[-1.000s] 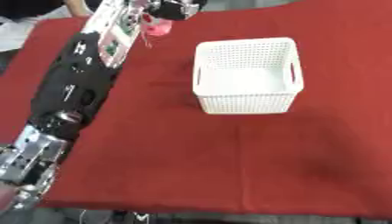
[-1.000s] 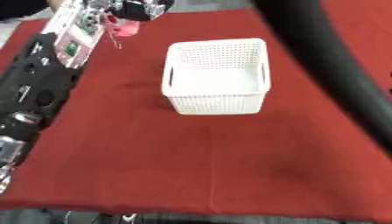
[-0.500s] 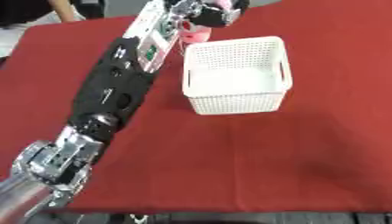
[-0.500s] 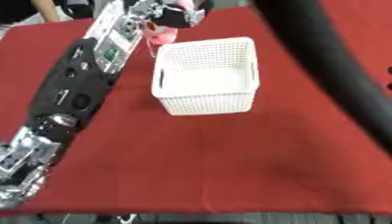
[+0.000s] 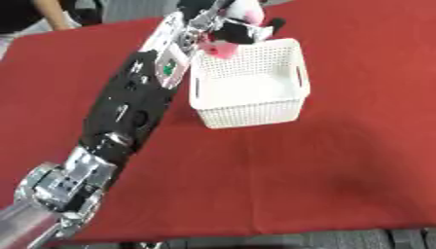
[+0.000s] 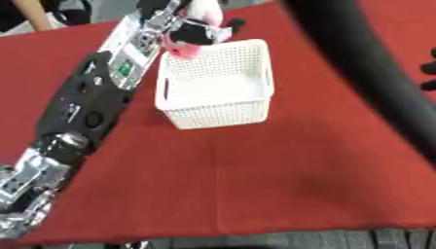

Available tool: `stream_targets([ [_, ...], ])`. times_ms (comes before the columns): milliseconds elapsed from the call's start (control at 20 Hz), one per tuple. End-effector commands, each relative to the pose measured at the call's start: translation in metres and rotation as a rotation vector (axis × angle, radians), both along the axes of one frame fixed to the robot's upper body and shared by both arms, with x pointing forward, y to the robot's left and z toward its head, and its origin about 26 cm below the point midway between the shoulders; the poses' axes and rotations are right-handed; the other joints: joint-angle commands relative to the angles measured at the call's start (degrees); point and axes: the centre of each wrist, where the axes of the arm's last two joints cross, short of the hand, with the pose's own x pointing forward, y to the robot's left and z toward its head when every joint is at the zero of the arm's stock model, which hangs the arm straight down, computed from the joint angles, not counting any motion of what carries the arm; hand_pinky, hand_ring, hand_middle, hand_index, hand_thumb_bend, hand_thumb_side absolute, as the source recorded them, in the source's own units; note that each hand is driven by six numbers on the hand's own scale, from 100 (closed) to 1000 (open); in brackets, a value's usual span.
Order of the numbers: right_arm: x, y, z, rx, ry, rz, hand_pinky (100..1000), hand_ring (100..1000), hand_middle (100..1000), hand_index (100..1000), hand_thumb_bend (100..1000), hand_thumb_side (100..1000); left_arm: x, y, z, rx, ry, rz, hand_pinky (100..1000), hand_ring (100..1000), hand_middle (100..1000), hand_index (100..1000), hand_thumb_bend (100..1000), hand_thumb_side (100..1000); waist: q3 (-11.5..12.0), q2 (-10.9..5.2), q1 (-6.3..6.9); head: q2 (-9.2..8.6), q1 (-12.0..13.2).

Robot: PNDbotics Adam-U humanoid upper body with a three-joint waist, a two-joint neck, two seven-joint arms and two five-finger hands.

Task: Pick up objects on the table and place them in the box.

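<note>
My left arm stretches from the lower left up to the top middle. Its hand (image 5: 240,28) is curled round a small pink object (image 5: 218,49) and holds it above the far left corner of the white slotted box (image 5: 255,106). The pink object hangs just over the box's rim, partly hidden by the dark fingers. What I can see of the box's inside looks bare and white. Of my right arm only a blurred black stretch (image 6: 366,63) crosses the right eye view, and of its hand only dark fingertips show at the right edge.
A red cloth (image 5: 298,185) covers the table, and its front edge runs along the bottom of the view. The long left forearm (image 5: 136,107) lies over the cloth just left of the box.
The left hand has carried the pink object rightwards, from left of the box to above its far left corner. The camera has shifted as well.
</note>
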Motion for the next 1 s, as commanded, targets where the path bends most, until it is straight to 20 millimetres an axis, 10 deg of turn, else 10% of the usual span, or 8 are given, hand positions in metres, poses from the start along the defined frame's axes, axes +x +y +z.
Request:
stream_targets([
  [50, -0.001, -0.002, 0.007, -0.019, -0.02, 0.0, 629, 748, 805, 809, 139, 761, 0.002, 0.015, 0.013, 0.076, -0.005, 0.035, 477, 664, 683, 768, 546, 622, 0.08, -0.97, -0.37, -0.42, -0.48],
  [200, -0.001, -0.003, 0.006, -0.02, -0.018, -0.002, 629, 748, 805, 807, 140, 761, 0.004, 0.02, 0.013, 0.204, 0.064, 0.078, 671, 817, 836, 923, 655, 768, 0.22, -1.0, -0.39, -0.42, -0.44],
  [600, -0.002, -0.003, 0.005, -0.022, -0.013, -0.006, 628, 747, 804, 804, 141, 760, 0.002, 0.026, 0.025, 0.278, 0.093, 0.111, 710, 841, 859, 937, 766, 830, 0.55, -1.09, -0.49, -0.42, -0.42],
  [750, -0.002, -0.003, 0.004, -0.02, -0.009, -0.008, 629, 748, 805, 804, 142, 759, -0.002, 0.028, 0.034, 0.172, 0.037, 0.091, 580, 786, 813, 900, 490, 888, 0.77, -1.06, -0.56, -0.42, -0.49],
  [800, -0.003, -0.004, 0.003, -0.019, -0.007, -0.01, 629, 748, 805, 804, 143, 758, -0.005, 0.029, 0.038, 0.097, 0.004, 0.064, 487, 753, 782, 881, 262, 924, 0.9, -1.0, -0.57, -0.42, -0.57],
  [1000, -0.003, -0.004, 0.001, -0.019, 0.001, -0.019, 631, 757, 807, 805, 147, 754, -0.022, 0.032, 0.044, -0.17, -0.011, -0.12, 447, 744, 774, 887, 100, 1000, 1.5, -0.69, -0.47, -0.42, -0.79],
])
